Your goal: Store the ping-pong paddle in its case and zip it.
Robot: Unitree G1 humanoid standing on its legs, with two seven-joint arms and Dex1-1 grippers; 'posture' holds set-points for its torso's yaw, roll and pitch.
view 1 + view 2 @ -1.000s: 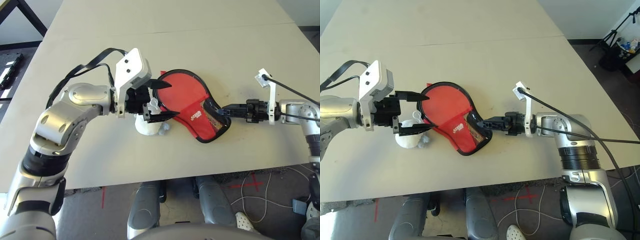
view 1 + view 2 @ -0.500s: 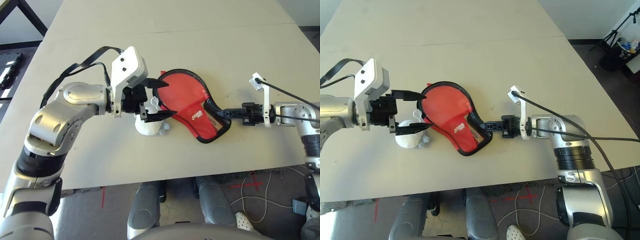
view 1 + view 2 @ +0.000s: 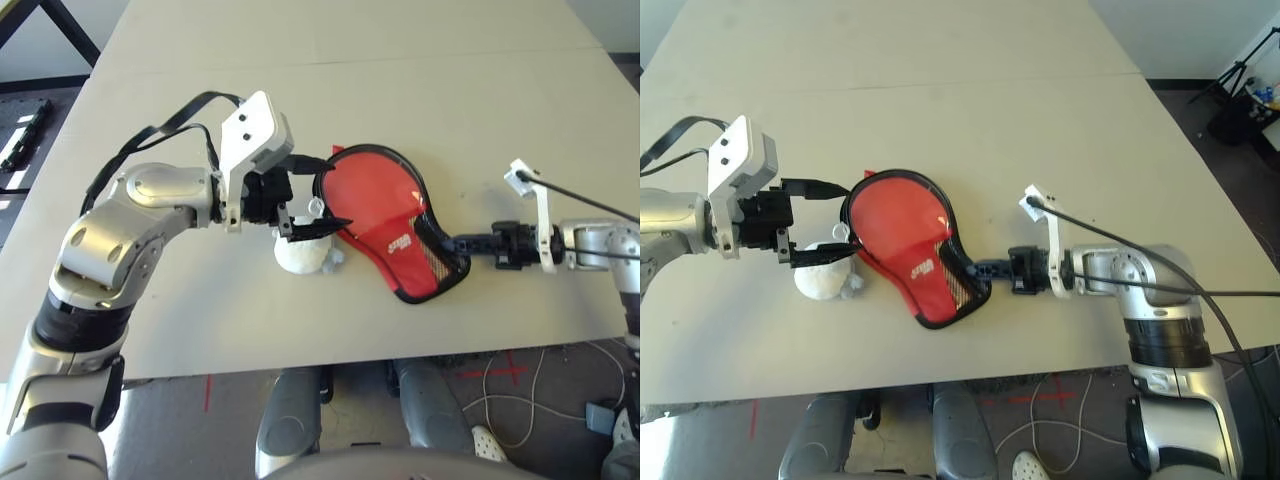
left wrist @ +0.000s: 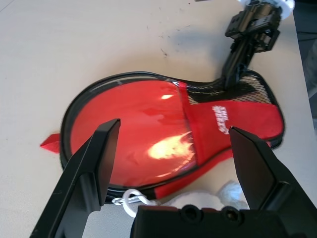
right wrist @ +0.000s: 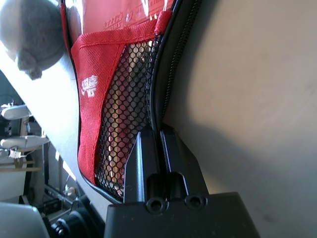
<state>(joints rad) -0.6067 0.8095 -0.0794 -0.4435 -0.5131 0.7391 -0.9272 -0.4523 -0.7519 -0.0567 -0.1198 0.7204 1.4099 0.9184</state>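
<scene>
Paddle case [image 3: 375, 200] in red with black edging, its rim clenched by the right gripper [image 5: 163, 131], left gripper [image 4: 176, 124] spread wide.

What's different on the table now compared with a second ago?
The right end effector has closed on the edge of the red case, pinching it between its fingers. The case has since slid slightly toward the robot, its narrow end nearer the front edge of the table. The left end effector is still open, and the whitish plush toy stayed put.
</scene>
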